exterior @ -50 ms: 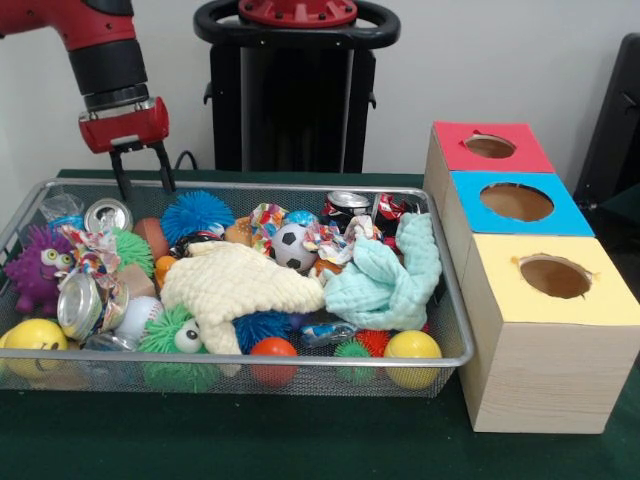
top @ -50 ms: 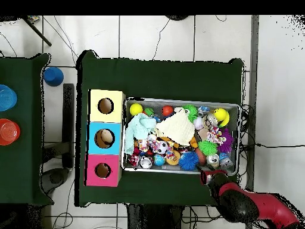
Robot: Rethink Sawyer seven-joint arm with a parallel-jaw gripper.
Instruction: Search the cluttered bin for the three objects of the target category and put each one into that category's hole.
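A wire mesh bin [exterior @ -50 ms: 455,330] [top @ -50 ms: 239,137] is packed with toys, cans and cloths. My gripper [exterior @ -50 ms: 142,180] [top @ -50 ms: 207,176] hangs open and empty over the bin's far left rim, just behind an upright silver can [exterior @ -50 ms: 108,213]. A second can [exterior @ -50 ms: 80,305] lies on its side at the left, and two crushed cans [exterior @ -50 ms: 345,205] sit at the far rim. A cream cloth [exterior @ -50 ms: 235,285] [top @ -50 ms: 176,126] and a pale teal cloth [exterior @ -50 ms: 385,275] [top @ -50 ms: 137,128] cover the middle. A soccer ball [exterior @ -50 ms: 293,245], a blue spiky ball [exterior @ -50 ms: 197,215] and a yellow ball [exterior @ -50 ms: 412,348] show among them.
Right of the bin stand three boxes in a row with round holes on top: red [exterior @ -50 ms: 455,150] [top @ -50 ms: 93,179], blue [exterior @ -50 ms: 570,215] [top @ -50 ms: 94,128] and yellow [exterior @ -50 ms: 610,295] [top @ -50 ms: 95,116]. A purple monster toy [exterior @ -50 ms: 35,265] fills the bin's left end. Cups [top @ -50 ms: 7,131] stand on a separate table.
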